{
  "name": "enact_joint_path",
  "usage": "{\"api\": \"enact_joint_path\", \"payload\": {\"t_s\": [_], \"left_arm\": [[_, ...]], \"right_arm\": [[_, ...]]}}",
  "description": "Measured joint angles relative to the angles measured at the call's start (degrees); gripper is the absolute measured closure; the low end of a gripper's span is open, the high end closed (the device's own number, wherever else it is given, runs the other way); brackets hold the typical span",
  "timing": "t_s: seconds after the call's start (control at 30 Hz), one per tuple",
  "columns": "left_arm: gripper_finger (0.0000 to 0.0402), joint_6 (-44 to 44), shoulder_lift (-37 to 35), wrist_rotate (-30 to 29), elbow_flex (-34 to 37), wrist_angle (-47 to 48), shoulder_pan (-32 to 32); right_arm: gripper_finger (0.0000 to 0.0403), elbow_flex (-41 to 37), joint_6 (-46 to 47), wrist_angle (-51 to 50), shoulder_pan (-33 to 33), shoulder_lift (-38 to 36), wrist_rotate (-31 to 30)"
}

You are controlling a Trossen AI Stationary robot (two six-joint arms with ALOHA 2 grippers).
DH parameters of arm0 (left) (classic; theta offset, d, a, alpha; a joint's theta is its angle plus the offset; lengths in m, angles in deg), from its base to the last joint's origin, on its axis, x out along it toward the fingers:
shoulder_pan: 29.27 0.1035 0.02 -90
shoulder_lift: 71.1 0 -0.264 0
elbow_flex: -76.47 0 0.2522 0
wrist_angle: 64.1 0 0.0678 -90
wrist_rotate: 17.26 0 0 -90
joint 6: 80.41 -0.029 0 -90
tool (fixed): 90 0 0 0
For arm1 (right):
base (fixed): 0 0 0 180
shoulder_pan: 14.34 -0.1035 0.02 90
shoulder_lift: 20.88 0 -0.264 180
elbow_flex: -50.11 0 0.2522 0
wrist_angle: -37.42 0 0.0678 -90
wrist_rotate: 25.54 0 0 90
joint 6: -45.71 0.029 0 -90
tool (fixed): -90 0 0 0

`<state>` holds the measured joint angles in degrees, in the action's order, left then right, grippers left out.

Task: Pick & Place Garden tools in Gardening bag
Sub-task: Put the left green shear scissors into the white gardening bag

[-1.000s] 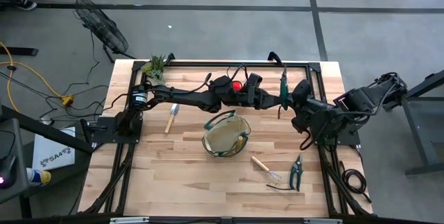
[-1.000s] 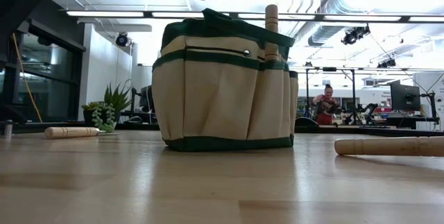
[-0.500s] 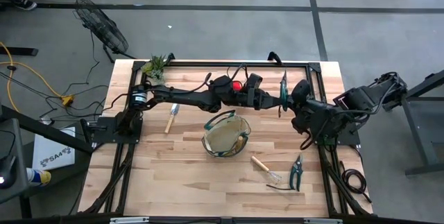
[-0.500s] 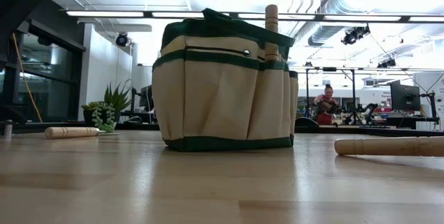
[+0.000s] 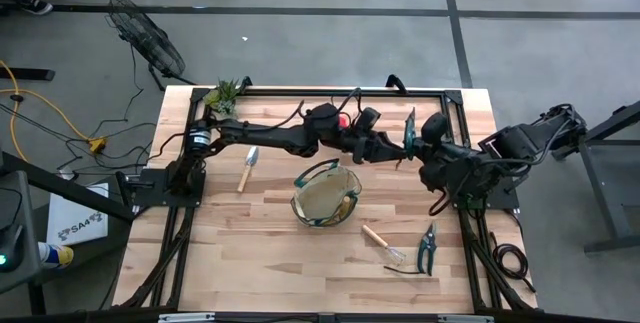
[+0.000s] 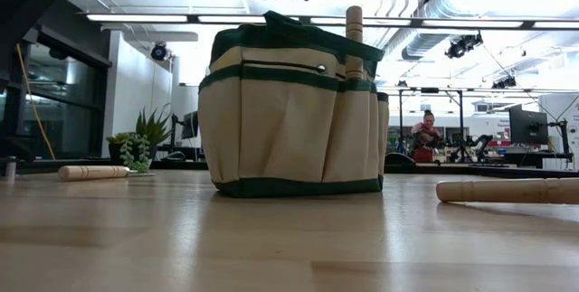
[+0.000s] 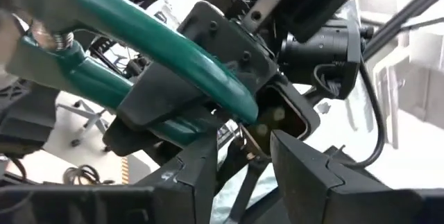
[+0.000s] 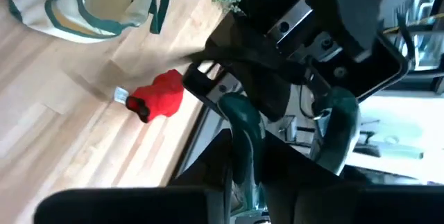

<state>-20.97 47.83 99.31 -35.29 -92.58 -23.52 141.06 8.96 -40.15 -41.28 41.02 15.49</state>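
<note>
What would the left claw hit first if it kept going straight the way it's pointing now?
Most likely the green-handled pruner held in the right claw. The left claw points toward it above the table's far side, and its wrist view shows the handles right ahead of its open fingers. How much gap remains is unclear.

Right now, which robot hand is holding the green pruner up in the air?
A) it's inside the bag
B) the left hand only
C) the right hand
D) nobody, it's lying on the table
C: the right gripper is shut on the green pruner raised over the far side of the table, while the left gripper has opened beside it.
</note>
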Motion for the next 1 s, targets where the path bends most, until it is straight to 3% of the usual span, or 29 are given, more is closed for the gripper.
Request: {"api": "enact_joint_path", "payload": {"t_s": [0.2,0.4,0.7,0.83,1.0], "left_arm": [[0.0268,-4.54,-0.67,3.23,0.11,4.53,1.98],[0.0268,-18.09,-6.6,2.0,0.15,23.5,4.09],[0.0268,-39.62,-19.34,-14.49,0.13,51.84,3.87],[0.0268,-44.5,-24.37,-20.32,0.17,62.55,3.3],[0.0268,-47.23,-29.87,-27.25,0.15,74.56,1.74]], "right_arm": [[0.0363,0.02,9.74,-1.4,0.0,-1.89,-0.09],[0.0363,0.04,20.38,-1.49,0.85,-5.34,7.07],[0.0363,0.11,31.7,-1.39,5.27,-8.59,21.51],[0.0363,0.11,33.41,-1.24,8.6,-8.64,30.03],[0.0363,-1.86,33.07,1.63,11.9,-8.47,34.96]]}}
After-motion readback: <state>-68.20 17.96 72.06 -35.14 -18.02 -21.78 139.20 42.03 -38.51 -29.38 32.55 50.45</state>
